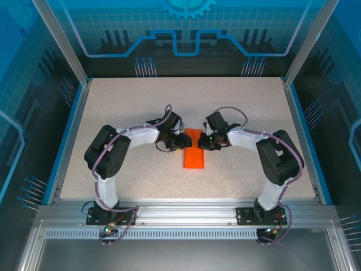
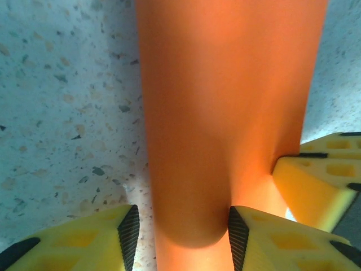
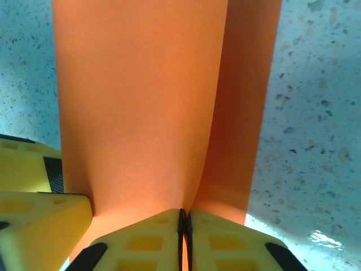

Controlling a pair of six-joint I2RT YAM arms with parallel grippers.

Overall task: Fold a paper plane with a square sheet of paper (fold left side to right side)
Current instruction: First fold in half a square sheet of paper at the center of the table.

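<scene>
Table [image 1: 113,113]: speckled top, carrying the sheet of paper [image 1: 194,153], which is orange, folded to a narrow strip and lying near-to-far at the centre between both arms. Risks, as judged: the fold looks like a soft roll, not yet a flat crease, so with one side loose it may spring open or skew and leave the edges out of line. A pull from the clamped side could drag the strip over the table or tear it. The two grippers stand close and could knock together. Left arm [image 1: 113,152]: elbow out left, forearm reaching in to the strip's left side near its far end. Right arm [image 1: 276,155]: mirrored on the right. Left gripper [image 2: 179,221]: jaws released, straddling the rounded fold, one pad touching it, bare table beside the other. Right gripper [image 3: 183,223]: jaws clenched on the sheet, pads nearly meeting.
</scene>
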